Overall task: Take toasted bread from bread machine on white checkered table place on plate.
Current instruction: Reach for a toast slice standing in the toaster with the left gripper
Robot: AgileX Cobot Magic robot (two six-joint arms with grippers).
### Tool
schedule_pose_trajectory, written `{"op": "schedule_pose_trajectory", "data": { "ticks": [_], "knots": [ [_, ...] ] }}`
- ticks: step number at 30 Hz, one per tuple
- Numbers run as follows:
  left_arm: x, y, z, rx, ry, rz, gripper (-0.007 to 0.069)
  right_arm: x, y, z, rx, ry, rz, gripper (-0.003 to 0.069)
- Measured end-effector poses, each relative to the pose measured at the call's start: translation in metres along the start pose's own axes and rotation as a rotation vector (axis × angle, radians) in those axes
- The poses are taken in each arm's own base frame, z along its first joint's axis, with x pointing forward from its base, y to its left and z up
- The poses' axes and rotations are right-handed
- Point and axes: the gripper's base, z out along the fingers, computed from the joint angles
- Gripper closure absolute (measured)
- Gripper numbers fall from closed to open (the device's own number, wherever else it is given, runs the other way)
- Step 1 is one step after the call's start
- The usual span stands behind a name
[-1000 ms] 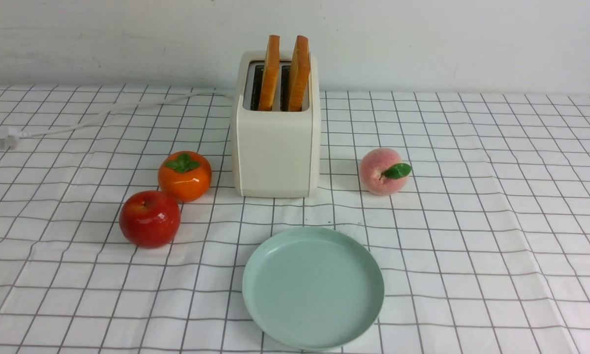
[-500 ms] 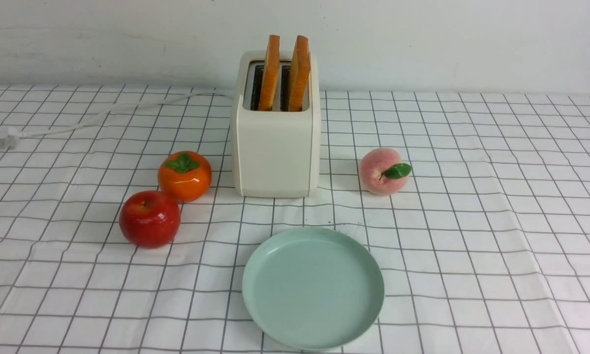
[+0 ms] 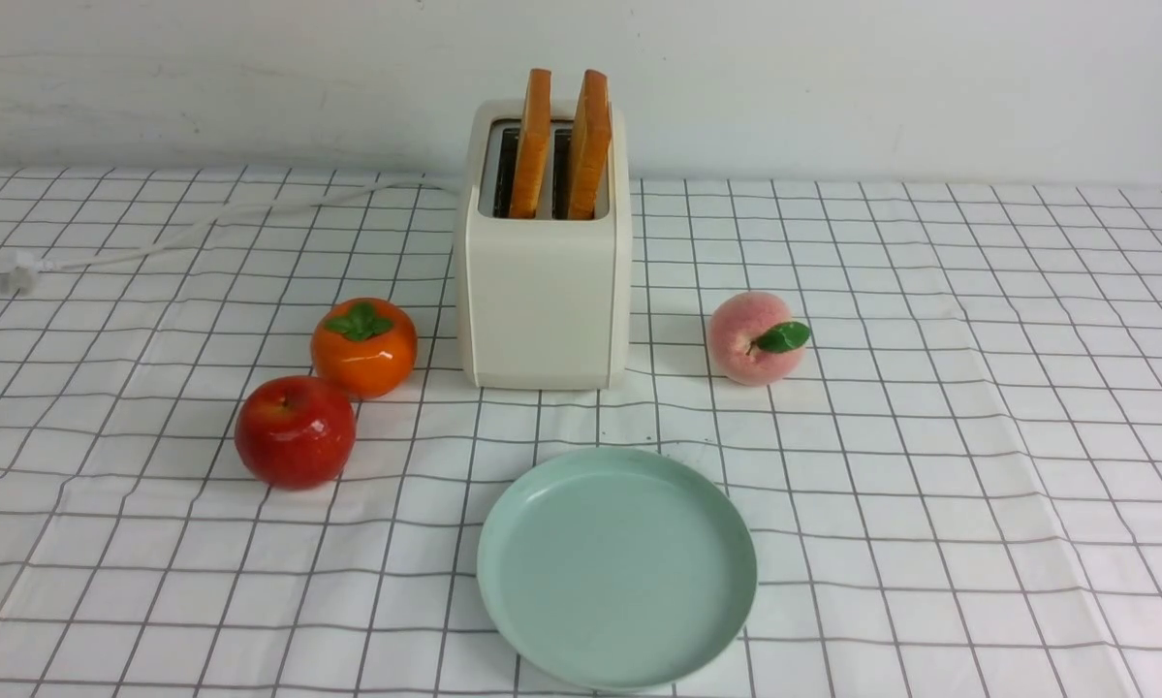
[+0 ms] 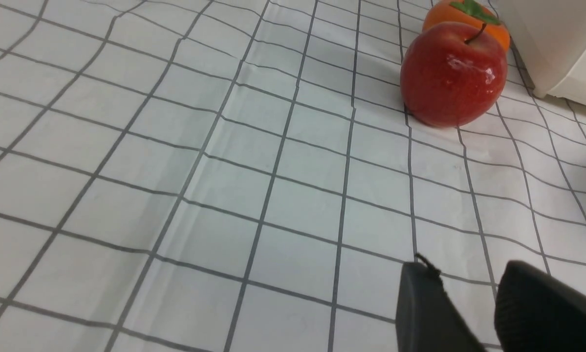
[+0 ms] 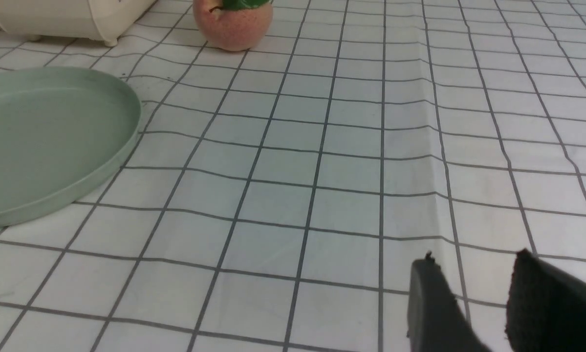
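Two slices of toasted bread stand upright in the slots of the cream-white bread machine at the back middle of the white checkered table. The mint-green plate lies empty in front of it. Neither arm shows in the front view. In the left wrist view my left gripper hangs open over bare cloth, well short of the bread machine's corner. In the right wrist view my right gripper is open too, with the plate off to its side.
A red apple and an orange fruit sit left of the bread machine, a peach right of it. The white cord runs to a plug at the far left. A wall stands behind the table.
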Motion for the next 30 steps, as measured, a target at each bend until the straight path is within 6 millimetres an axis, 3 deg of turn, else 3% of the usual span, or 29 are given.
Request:
{"op": "schedule_pose_trajectory", "data": {
  "ticks": [6, 9, 13, 19, 21, 24, 27, 30],
  "knots": [
    [-0.005, -0.002, 0.0, 0.024, -0.051, -0.027, 0.0401, 0.0, 0.0, 0.0, 0.0, 0.0, 0.0, 0.0419],
    [-0.012, -0.007, -0.001, 0.084, -0.123, -0.168, 0.0397, 0.0, 0.0, 0.0, 0.0, 0.0, 0.0, 0.0419],
    [-0.026, -0.011, -0.004, 0.199, -0.244, -0.578, 0.0396, 0.0, 0.0, 0.0, 0.0, 0.0, 0.0, 0.0419],
    [-0.037, -0.007, -0.008, 0.248, -0.36, -0.803, 0.039, 0.0, 0.0, 0.0, 0.0, 0.0, 0.0, 0.0419],
    [-0.038, -0.011, -0.009, 0.259, -0.326, -0.805, 0.04, 0.0, 0.0, 0.0, 0.0, 0.0, 0.0, 0.0419],
    [-0.052, -0.024, -0.018, 0.29, -0.236, -0.735, 0.0475, 0.0, 0.0, 0.0, 0.0, 0.0, 0.0, 0.0419],
    [-0.078, -0.042, -0.023, 0.276, -0.079, -0.602, 0.0587, 0.0, 0.0, 0.0, 0.0, 0.0, 0.0, 0.0419],
    [-0.102, -0.055, -0.018, 0.218, 0.098, -0.451, 0.0638, 0.0, 0.0, 0.0, 0.0, 0.0, 0.0, 0.0419]
  ]
}}
